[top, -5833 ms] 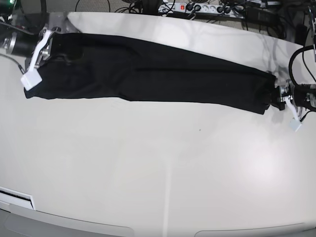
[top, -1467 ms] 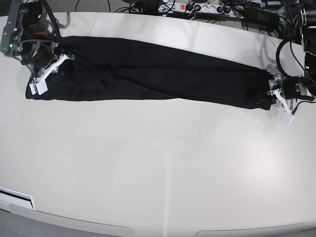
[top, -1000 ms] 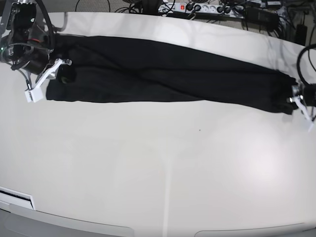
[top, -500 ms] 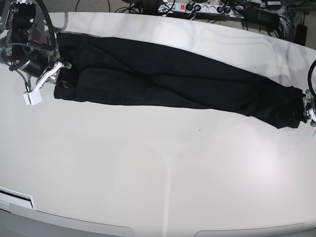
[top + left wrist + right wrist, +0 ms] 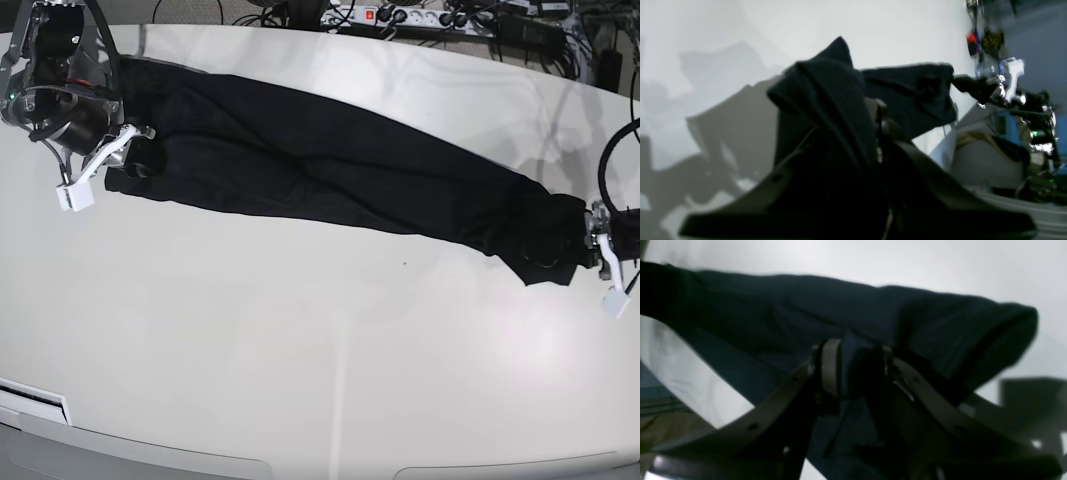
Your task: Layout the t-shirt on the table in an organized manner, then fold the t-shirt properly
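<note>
T-shirt (image 5: pixel 330 175) stretched in a long band across the far part of the surface (image 5: pixel 300 350). Right gripper (image 5: pixel 128 160) jaws are part open at one end, left gripper (image 5: pixel 585 245) jaws clamp the opposite end, fabric bunched there.

Black t-shirt (image 5: pixel 330 175), folded into one long narrow band, stretched slantwise across the far half of the glossy off-white table (image 5: pixel 300 350) from 10 o'clock to 3 o'clock; both ends bunched, surface lightly creased.
</note>
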You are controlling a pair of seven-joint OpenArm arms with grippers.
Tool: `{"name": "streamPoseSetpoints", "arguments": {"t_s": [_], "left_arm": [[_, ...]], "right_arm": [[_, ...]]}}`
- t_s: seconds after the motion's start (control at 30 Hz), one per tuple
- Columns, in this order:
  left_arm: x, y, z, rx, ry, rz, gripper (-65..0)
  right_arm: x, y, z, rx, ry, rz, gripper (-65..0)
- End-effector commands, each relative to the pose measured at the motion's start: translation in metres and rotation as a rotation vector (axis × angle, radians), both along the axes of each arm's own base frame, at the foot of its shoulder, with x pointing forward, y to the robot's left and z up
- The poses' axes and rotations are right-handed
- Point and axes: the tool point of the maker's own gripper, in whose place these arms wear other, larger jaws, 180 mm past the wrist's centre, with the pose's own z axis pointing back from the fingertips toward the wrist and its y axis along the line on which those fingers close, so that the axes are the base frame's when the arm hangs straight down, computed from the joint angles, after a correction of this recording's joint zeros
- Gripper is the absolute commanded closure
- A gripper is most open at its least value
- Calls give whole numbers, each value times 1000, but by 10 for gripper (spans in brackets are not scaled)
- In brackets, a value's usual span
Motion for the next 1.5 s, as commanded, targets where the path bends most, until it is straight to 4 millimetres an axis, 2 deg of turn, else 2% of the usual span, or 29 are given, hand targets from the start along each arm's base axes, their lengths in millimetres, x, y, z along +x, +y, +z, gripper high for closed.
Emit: {"name": "streamPoseSetpoints", "arguments": {"t_s": [0.0, 0.27, 0.53, 0.67, 0.87, 1.0, 1.03, 1.07, 1.2, 1.27, 1.33, 1.43, 1.47], "left_arm": [[6, -4, 16, -8, -55, -12, 0], [-24, -79, 14, -76, -134, -176, 0], [-33, -139, 13, -222, -167, -211, 0], [-33, -161, 15, -286, -173, -213, 0], [-33, -176, 17, -328, -177, -214, -8], [-32, -176, 16, -332, -154, -201, -359], [-32, -176, 16, -333, -154, -201, -409], [-32, -176, 16, -333, -151, -199, -425], [-32, -175, 16, -336, -140, -192, -420], [-32, -176, 16, -335, -144, -195, -386], [-33, -176, 17, -329, -169, -209, -291], [-33, -175, 17, -325, -177, -214, 0], [-33, -174, 17, -322, -177, -212, 0]], "right_arm": [[9, -2, 10, -3, -51, -6, -184], [7, 2, 5, -14, -38, -6, -184], [7, 2, 5, -15, -37, -6, -184], [7, 2, 5, -15, -37, -6, -184], [7, 2, 5, -14, -37, -6, -184], [8, 2, 6, -14, -38, -6, -185], [8, 2, 6, -12, -41, -7, -185], [8, 2, 6, -11, -42, -7, -185], [13, 3, 16, -3, -73, -6, -185], [19, 3, 28, -8, -112, -4, -185], [24, 2, 41, -34, -155, 5, -195], [26, -4, 57, -95, -185, 20, -269], [25, -9, 60, -110, -180, 6, -295]]}}
